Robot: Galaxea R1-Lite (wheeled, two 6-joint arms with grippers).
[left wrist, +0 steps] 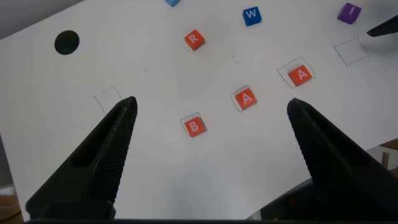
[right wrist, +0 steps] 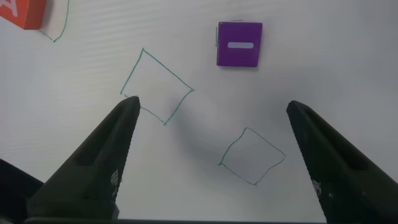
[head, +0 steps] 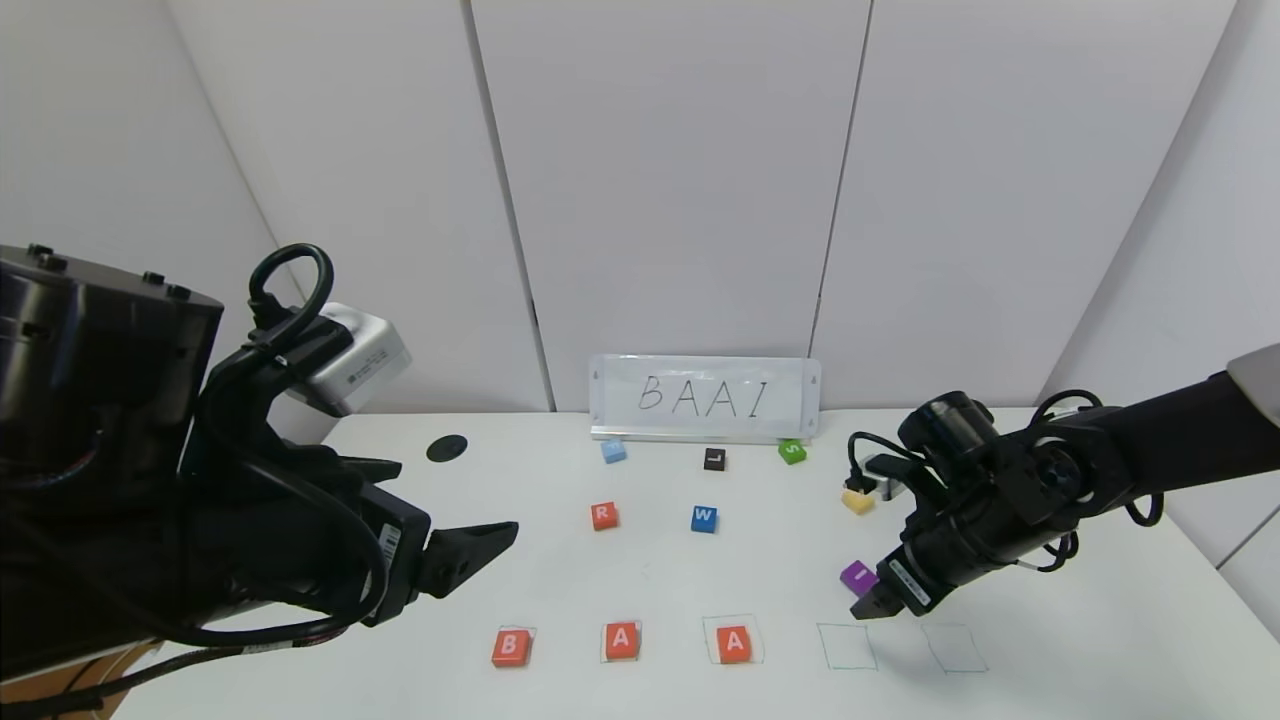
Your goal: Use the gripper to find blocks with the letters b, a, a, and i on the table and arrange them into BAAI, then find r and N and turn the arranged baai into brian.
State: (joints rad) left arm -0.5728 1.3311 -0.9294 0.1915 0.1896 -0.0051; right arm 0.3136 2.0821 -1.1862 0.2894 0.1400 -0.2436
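Observation:
On the white table [head: 1050, 640], orange-red blocks B [head: 511, 647], A [head: 621, 640] and A [head: 734, 643] lie in a front row, each in a pen square. The purple I block [head: 858, 577] lies just behind the empty fourth square [head: 847, 646]. The orange-red R [head: 603, 516] lies mid-table. My right gripper [head: 868, 607] is open and empty, hovering beside the I block and above the two empty squares; its wrist view shows the I block [right wrist: 239, 44] beyond its open jaws [right wrist: 212, 106]. My left gripper [head: 490, 545] is open and empty, held above the B block [left wrist: 194, 126].
A blue W [head: 704, 518], a light blue block [head: 614, 451], a black L [head: 714, 459], a green S [head: 792, 451] and a yellow block [head: 857, 500] lie farther back. A BAAI sign [head: 705, 398] stands at the wall. A black hole [head: 446, 447] is at back left. A fifth square [head: 955, 648] is empty.

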